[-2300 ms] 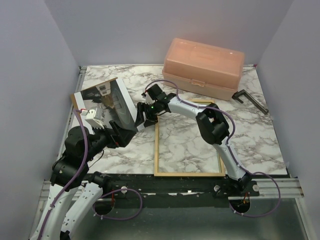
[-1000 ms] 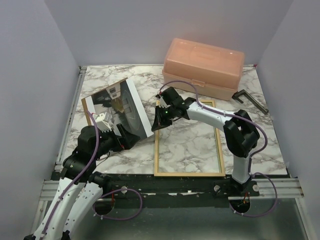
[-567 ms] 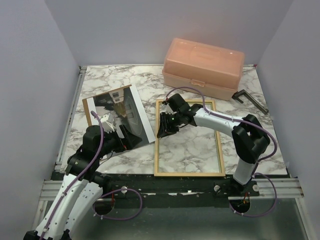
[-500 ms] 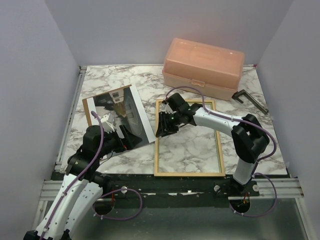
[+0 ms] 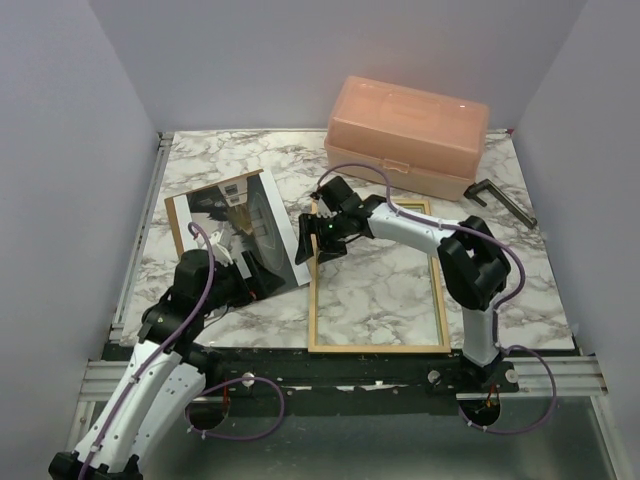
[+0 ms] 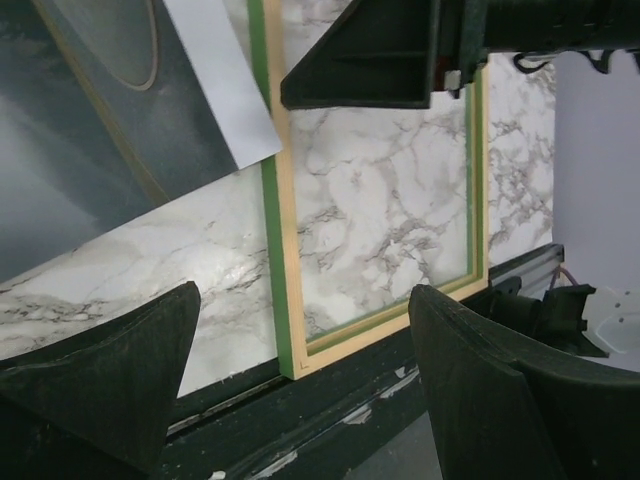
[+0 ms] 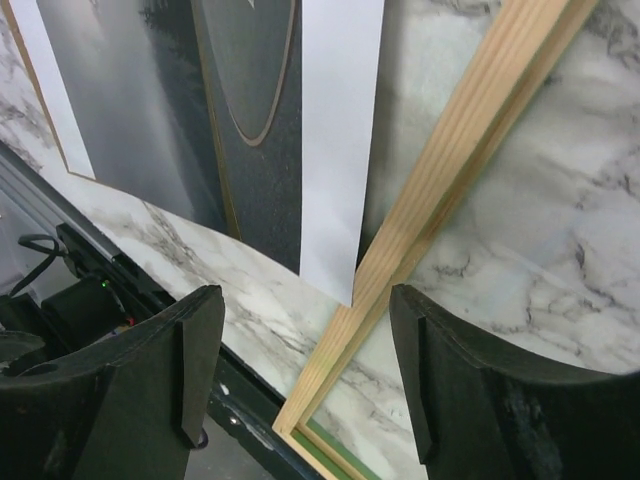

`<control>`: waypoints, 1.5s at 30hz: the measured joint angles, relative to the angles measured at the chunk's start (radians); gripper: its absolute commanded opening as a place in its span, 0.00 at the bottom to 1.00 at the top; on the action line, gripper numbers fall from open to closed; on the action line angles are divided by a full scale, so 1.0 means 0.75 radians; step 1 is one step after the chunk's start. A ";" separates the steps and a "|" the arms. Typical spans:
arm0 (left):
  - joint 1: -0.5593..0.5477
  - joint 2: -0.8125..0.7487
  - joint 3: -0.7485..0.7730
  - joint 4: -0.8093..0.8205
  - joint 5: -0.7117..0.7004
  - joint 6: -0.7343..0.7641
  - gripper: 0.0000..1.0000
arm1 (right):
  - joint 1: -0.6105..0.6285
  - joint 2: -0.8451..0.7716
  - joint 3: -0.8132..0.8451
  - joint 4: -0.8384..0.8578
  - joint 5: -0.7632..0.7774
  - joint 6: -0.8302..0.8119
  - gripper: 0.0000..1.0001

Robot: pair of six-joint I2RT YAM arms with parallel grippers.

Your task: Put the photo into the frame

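R gripper (image 7: 303,325) just above photo (image 7: 335,140) corner

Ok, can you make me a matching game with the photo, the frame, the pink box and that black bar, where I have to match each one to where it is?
Things:
1. photo
2. frame
3. box
4. black bar

Places:
A. furthest back
B. far right, near the end of the box
C. lying flat in the middle
D. on the left side

Right pairs: 1-D, 2-C, 3-A, 4-B.
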 measured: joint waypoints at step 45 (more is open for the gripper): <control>0.001 0.697 -0.124 0.068 -0.392 -0.168 0.54 | 0.035 0.342 0.357 -0.087 -0.074 0.004 0.67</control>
